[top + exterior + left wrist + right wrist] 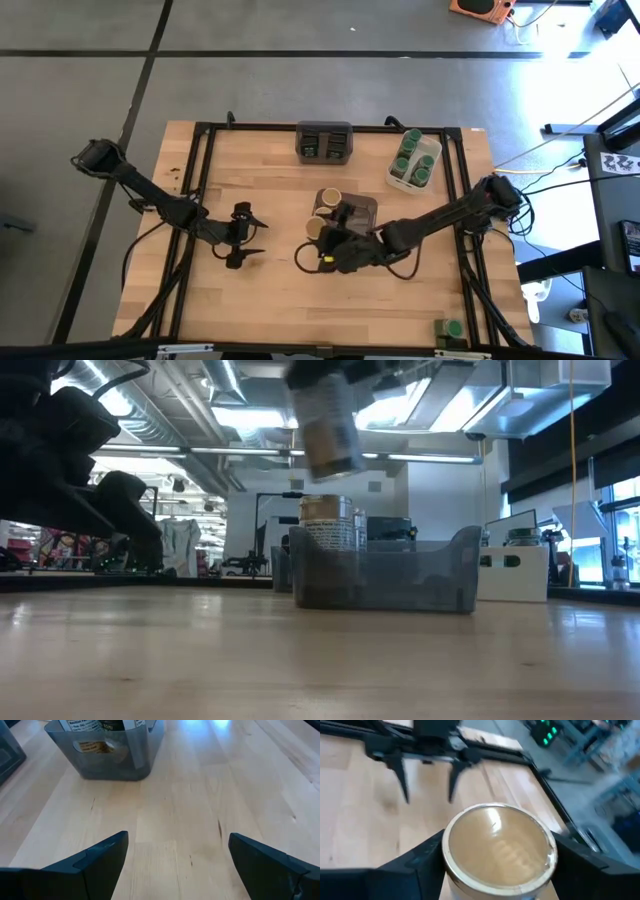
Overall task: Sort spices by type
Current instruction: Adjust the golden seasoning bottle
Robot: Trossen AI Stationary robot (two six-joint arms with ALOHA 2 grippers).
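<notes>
My right gripper (497, 865) is shut on a round tan-lidded spice jar (497, 850), which hangs high above the table in the low view (330, 425), over a grey bin (362, 208). Two more tan-lidded jars stand in that bin. Left of centre, my left gripper (240, 238) is open and low over bare wood, pointing toward the bin (105, 750). Green-lidded jars (412, 160) fill a white tray at the far right, and dark tins (325, 142) sit in a dark bin at the far edge. My right gripper pinches the jar between its two fingers, one on each side of the round wall just below the lid (445, 870). The fingers come from the table's right, slanting down. The jar is lifted clear of the table, lid up, slightly tilted (330, 425).
A lone green-lidded jar (452, 328) stands at the near right corner. A black frame (200, 200) runs along the table's edges. Open wood lies between the two grippers and along the near edge. The white tray (512, 570) shows behind the grey bin (380, 575).
</notes>
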